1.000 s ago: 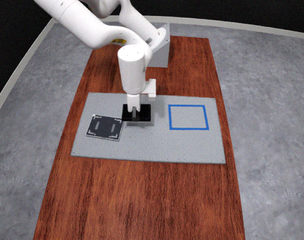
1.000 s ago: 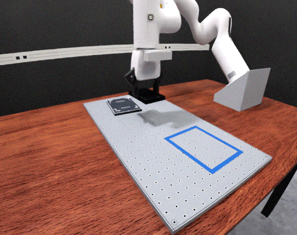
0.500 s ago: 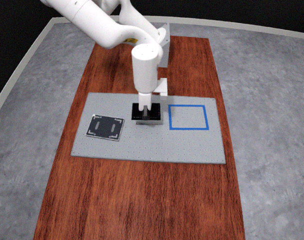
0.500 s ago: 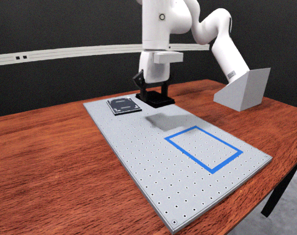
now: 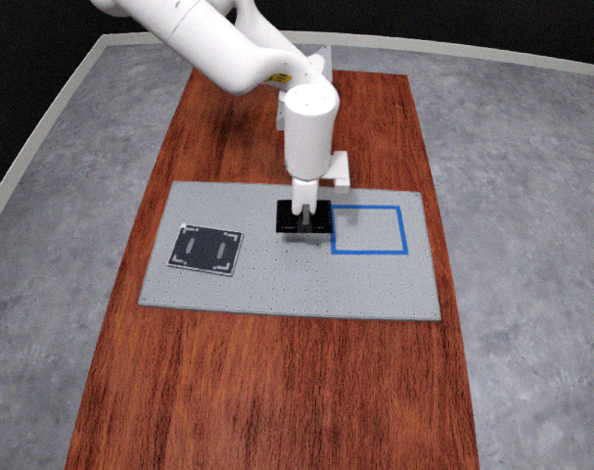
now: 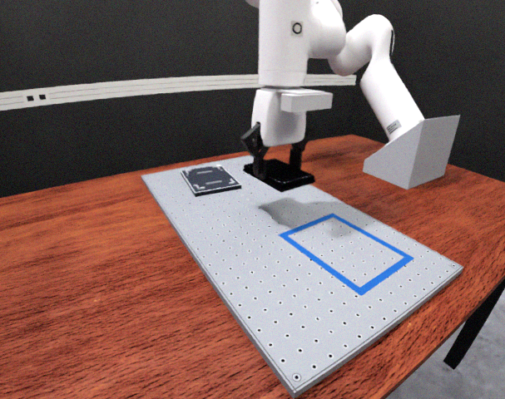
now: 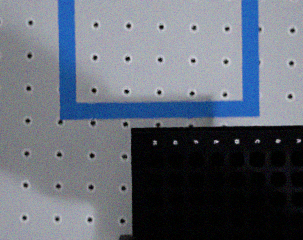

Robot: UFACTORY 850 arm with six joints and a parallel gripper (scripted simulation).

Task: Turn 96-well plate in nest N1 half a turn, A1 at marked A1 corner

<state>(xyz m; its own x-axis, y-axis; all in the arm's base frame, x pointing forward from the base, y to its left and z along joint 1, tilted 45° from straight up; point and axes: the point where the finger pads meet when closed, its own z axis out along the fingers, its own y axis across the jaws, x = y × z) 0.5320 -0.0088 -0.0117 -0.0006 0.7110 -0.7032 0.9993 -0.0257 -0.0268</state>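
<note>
My gripper (image 5: 304,222) (image 6: 277,169) is shut on the black 96-well plate (image 5: 292,216) (image 6: 282,174) (image 7: 221,182) and holds it level in the air above the grey perforated board (image 5: 287,288) (image 6: 252,258). The plate hangs just left of the blue marked rectangle (image 5: 368,251) (image 6: 304,249) (image 7: 161,109). The dark plate nest N1 (image 5: 205,249) (image 6: 209,178) with light corner locators lies empty on the board's left part, well away from the gripper. The plate's cut-off corner cannot be made out.
A grey wedge-shaped arm base (image 6: 413,155) stands at the back of the wooden table (image 5: 266,395) (image 6: 71,266). The arm reaches over the board's back edge.
</note>
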